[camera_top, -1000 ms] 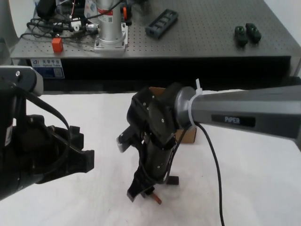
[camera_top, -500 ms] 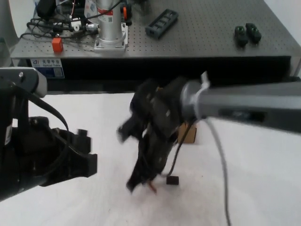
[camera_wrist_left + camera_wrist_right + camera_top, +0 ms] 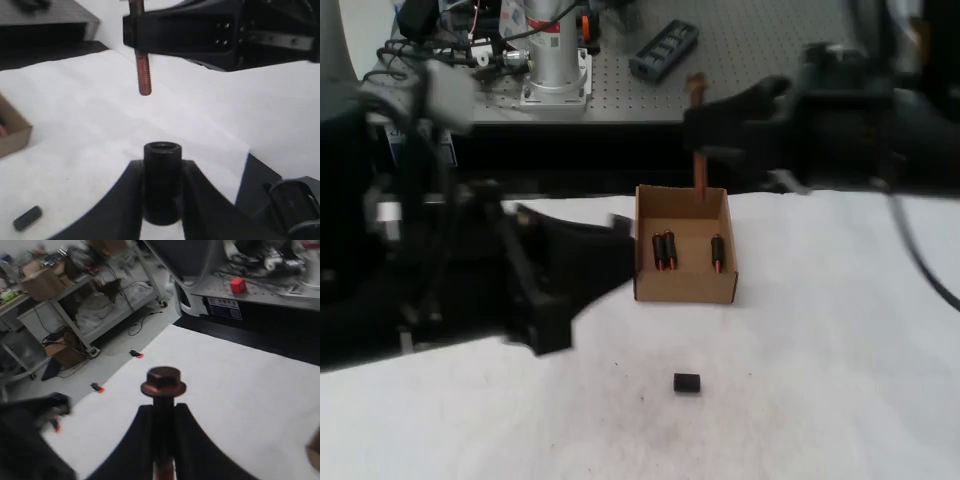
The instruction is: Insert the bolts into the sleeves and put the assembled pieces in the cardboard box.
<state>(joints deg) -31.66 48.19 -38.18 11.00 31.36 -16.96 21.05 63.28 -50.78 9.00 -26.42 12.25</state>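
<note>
Cloth (image 3: pixel 840 350) covers the bench, with the cardboard box (image 3: pixel 685 290) near its middle holding three assembled pieces (image 3: pixel 665 250). A second ago the right gripper (image 3: pixel 163 412) worked low at the box's 6 o'clock. Now it has risen to the box's 12 o'clock, clamped on a bolt (image 3: pixel 144 75) hanging thread-down. The left gripper (image 3: pixel 162 170) has swung in from 9 o'clock, closed around an upright sleeve (image 3: pixel 162 185). Pickup looks finished, and lining bolt over bore comes next. A spare sleeve (image 3: pixel 687 382) lies at the box's 6 o'clock.
</note>
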